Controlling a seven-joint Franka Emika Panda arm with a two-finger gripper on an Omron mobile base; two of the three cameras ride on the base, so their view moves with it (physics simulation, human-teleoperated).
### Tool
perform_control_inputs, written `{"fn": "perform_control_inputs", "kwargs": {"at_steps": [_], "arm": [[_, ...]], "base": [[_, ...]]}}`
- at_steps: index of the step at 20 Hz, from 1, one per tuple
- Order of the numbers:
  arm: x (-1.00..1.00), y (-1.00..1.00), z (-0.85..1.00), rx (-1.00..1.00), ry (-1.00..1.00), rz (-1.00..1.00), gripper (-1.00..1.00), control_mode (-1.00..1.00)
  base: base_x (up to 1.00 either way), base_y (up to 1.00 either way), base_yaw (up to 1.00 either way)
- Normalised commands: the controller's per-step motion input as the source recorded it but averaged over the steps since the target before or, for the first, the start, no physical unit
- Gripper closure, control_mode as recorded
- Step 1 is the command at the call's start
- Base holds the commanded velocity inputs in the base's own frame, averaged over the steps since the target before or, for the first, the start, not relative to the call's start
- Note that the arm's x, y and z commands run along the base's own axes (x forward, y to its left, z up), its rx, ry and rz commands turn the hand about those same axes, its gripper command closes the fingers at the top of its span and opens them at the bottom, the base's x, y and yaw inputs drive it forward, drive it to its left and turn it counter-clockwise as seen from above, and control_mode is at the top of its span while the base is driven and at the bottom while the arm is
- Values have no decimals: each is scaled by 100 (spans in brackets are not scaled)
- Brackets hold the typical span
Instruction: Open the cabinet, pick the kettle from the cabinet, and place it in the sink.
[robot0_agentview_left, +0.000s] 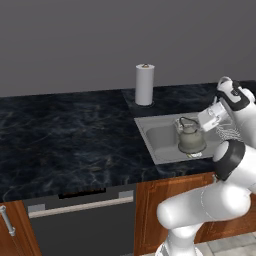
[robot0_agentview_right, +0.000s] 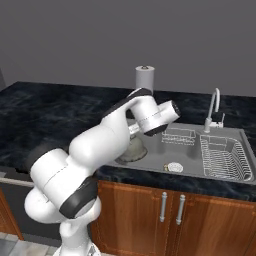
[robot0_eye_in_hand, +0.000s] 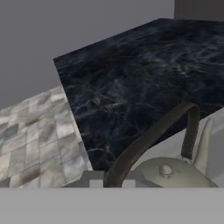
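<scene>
Grey-green metal fills the lower part of the hand view: the kettle (robot0_eye_in_hand: 175, 173) sits right under the tool (robot0_eye_in_hand: 109, 183), its small lid knob just to one side and its thin arched handle rising straight up out of the spot where the fingertips meet. The tool is pressed tight together, pinching that handle near its base.

From the left base view, the kettle (robot0_agentview_left: 191, 137) is held above the sink (robot0_agentview_left: 155, 125), toward the near corner of the grey basin, upright, spout pointing away from the arm. The tool (robot0_agentview_left: 209, 119) reaches in from the right, level with the handle's arch and touching it.

In the right base view the arm's white forearm covers most of the kettle (robot0_agentview_right: 132, 149); just its rounded side peeks out at the basin's left end. The wire dish rack (robot0_agentview_right: 225, 160) and the curved faucet (robot0_agentview_right: 214, 107) stand well apart at the other end. The paper-towel roll (robot0_agentview_left: 144, 84) stands on the dark marble bench (robot0_agentview_left: 65, 135) behind the sink.
</scene>
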Motion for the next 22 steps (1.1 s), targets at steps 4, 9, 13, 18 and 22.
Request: {"fn": "perform_control_inputs", "kwargs": {"at_steps": [4, 9, 13, 18, 22], "arm": [[21, 4, -25, 0, -9, -3, 100, -100], [22, 0, -25, -1, -4, 0, 100, -100], [31, 0, -24, 0, -1, 1, 100, -100], [35, 0, -22, 0, 0, 9, 100, -100], [30, 0, -24, -1, 0, 11, 100, -100]], "base": [[0, 0, 0], [0, 0, 0], [0, 0, 0], [0, 0, 0], [0, 0, 0]]}}
